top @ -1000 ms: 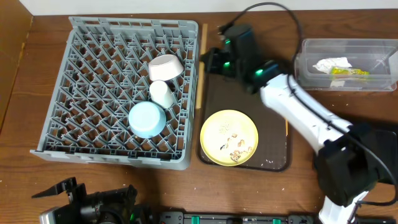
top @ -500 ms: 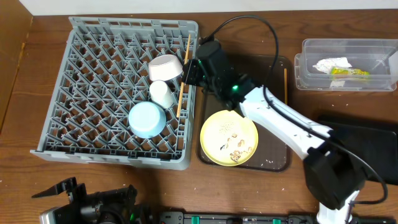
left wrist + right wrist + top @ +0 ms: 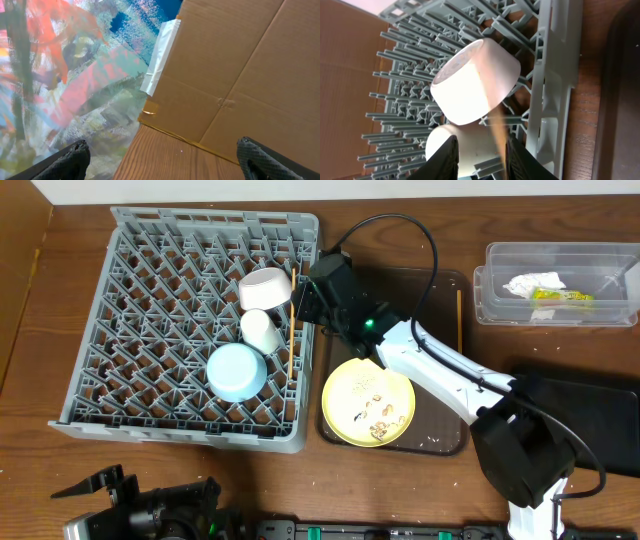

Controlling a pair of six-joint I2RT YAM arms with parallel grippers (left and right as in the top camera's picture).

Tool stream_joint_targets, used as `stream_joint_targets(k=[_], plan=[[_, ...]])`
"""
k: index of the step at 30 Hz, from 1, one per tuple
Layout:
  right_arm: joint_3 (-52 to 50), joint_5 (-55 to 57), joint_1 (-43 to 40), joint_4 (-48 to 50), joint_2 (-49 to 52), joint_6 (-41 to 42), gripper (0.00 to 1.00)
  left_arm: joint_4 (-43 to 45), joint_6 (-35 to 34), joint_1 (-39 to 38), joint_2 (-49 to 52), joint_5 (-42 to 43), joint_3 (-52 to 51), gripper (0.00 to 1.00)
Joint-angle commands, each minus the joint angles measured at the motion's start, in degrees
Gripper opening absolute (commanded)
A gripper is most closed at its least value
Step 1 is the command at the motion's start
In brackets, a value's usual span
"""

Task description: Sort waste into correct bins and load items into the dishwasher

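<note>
The grey dish rack (image 3: 150, 300) holds the pinkish-white bowl (image 3: 265, 288), the white cup (image 3: 261, 330) and the light blue bowl (image 3: 236, 371). My right gripper (image 3: 305, 292) hangs over the rack's right edge with its fingers apart (image 3: 481, 150). A blurred wooden chopstick (image 3: 496, 127) runs between them, close to the right finger, and in the overhead view it lies along the rack's right side (image 3: 291, 330). A second chopstick (image 3: 459, 318) lies on the brown tray. The yellow plate (image 3: 368, 401) holds crumbs. My left gripper (image 3: 165, 157) is open and empty.
The brown tray (image 3: 440, 435) sits right of the rack. A clear tub (image 3: 500, 290) at the back right holds the white napkin (image 3: 527, 282) and the yellow-green wrapper (image 3: 560, 296). A black bin (image 3: 600, 415) lies at the right, partly behind my right arm. A cardboard wall (image 3: 250, 65) faces the left wrist.
My right arm swung left from the tray's back edge to the rack's right side, carrying the chopstick. The chopstick now lies lower along the rack than half a second ago.
</note>
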Motion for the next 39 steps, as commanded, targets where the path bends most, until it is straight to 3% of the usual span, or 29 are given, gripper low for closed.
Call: stream_joint_targets(k=[1,7,13,16,19,27,34,39], plan=[[1.9,-1.3,-0.4,-2.3,-0.5,-2.9,0.31,0.2,0.3,0.1,-0.3,-3.0,1.0,0.95],[8.0,1.4,-5.2,-18.6,-4.0,-9.9,0.4,0.2,0.3,0.1,-0.3,-3.0,1.0,0.95],[11.0,-3.3,-11.0,-24.7,-5.2,-14.9,0.4,0.2,0.3,0.1,-0.3,-3.0,1.0,0.95],[10.8,-7.4,-11.8,-21.9,-5.1,-15.1,0.31,0.3,0.3,0.1,-0.3,-3.0,1.0,0.95],[10.4,-6.9,-10.7,-15.5,-4.5,-17.0,0.07,0.3,0.3,0.1,-0.3,-3.0,1.0,0.95],[10.4,-6.9,-5.7,-1.2,4.1,-20.6,0.31,0.2,0.3,0.1,-0.3,-3.0,1.0,0.95],[10.5,3.6,-5.4,1.3,9.0,-20.9,0.34,0.2,0.3,0.1,-0.3,-3.0,1.0,0.95],[10.5,4.7,-5.7,1.7,9.0,-22.1,0.36,0.3,0.3,0.1,-0.3,-3.0,1.0,0.95]])
